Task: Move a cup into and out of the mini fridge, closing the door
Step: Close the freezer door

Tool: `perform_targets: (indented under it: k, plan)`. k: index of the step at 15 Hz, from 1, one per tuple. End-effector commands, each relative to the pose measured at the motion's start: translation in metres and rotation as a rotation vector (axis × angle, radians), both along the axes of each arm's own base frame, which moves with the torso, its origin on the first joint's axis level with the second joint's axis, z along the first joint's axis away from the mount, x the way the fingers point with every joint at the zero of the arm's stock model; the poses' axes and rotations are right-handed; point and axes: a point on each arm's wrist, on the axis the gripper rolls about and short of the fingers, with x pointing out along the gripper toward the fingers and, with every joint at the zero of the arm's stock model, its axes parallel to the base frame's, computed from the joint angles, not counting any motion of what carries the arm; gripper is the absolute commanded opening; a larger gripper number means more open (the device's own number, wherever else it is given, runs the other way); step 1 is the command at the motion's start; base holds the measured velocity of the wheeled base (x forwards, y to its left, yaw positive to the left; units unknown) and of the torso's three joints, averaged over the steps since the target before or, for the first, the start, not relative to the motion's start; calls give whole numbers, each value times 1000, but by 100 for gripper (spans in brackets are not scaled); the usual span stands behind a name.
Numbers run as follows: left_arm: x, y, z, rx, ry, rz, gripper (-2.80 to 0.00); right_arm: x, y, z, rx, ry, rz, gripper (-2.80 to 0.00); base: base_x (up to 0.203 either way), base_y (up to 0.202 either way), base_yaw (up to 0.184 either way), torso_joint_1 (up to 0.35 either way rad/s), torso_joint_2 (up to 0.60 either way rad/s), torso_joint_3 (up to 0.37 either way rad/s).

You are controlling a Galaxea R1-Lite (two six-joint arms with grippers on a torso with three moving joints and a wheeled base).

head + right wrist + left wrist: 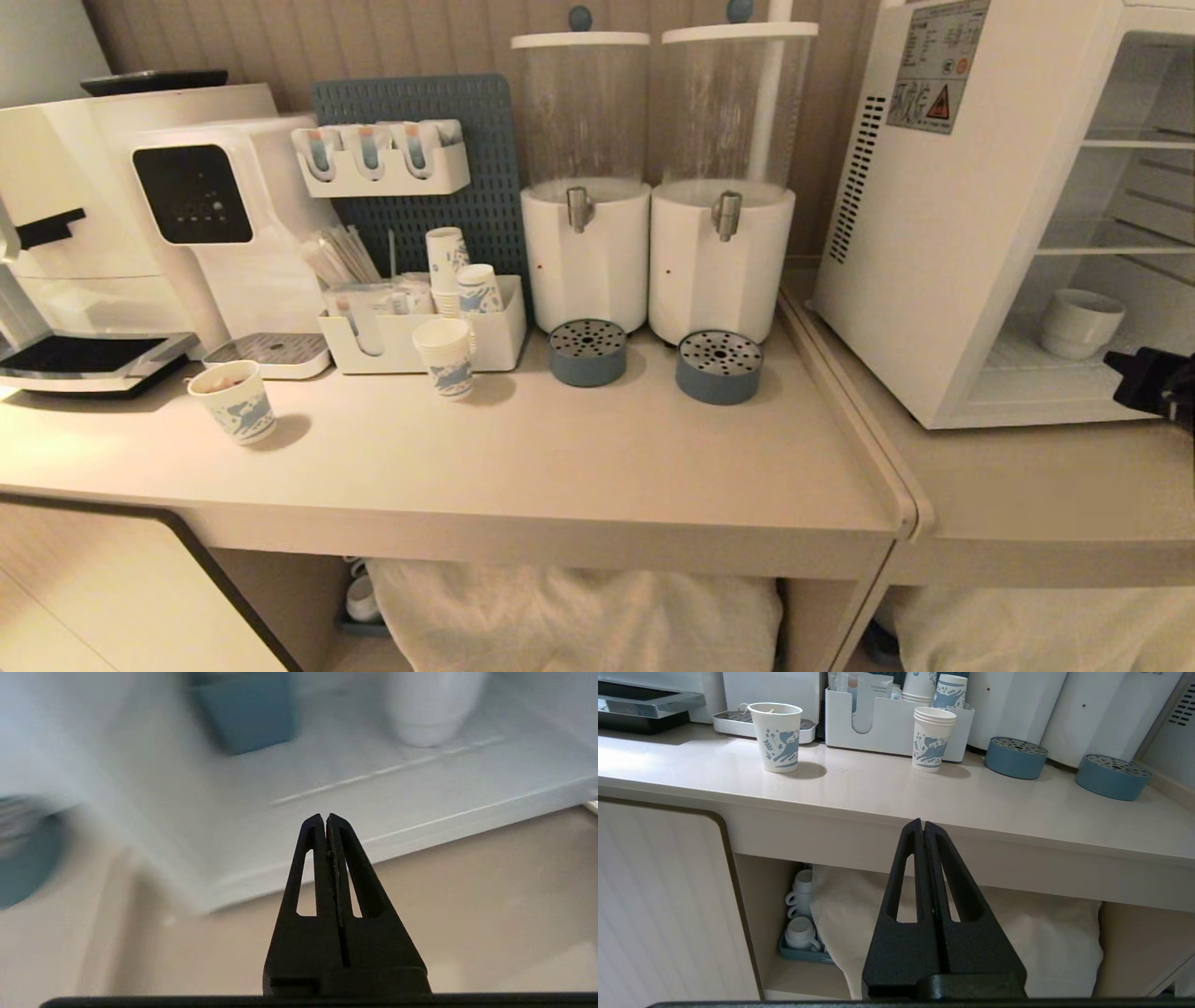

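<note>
The mini fridge (943, 233) stands on the lower counter at the right, its front open; the door is out of view. The cup (1081, 322), a squat white mug, sits on the fridge floor under the wire shelves. In the right wrist view the cup (430, 709) shows blurred, well beyond the fridge's front lip (420, 826). My right gripper (1120, 366) hangs at the far right just outside the fridge's lower front edge; the right gripper (325, 816) is shut and empty. My left gripper (923, 823) is shut and empty, parked below the counter's front edge.
Two white drink dispensers (644, 252) with blue drip trays (719, 366) stand left of the fridge. Paper cups (233, 401) and a white organiser (420, 336) sit further left beside a coffee machine (121, 215). Spare mugs (801, 933) and white cloth lie under the counter.
</note>
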Motion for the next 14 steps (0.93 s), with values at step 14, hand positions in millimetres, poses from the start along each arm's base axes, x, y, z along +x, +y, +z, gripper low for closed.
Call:
perform_targets:
  k: [14]
  plan:
    - [3,0,-11,3,34,0,-280,-157,53,87,47,-53,375,-280,0,0,0,0,0,0]
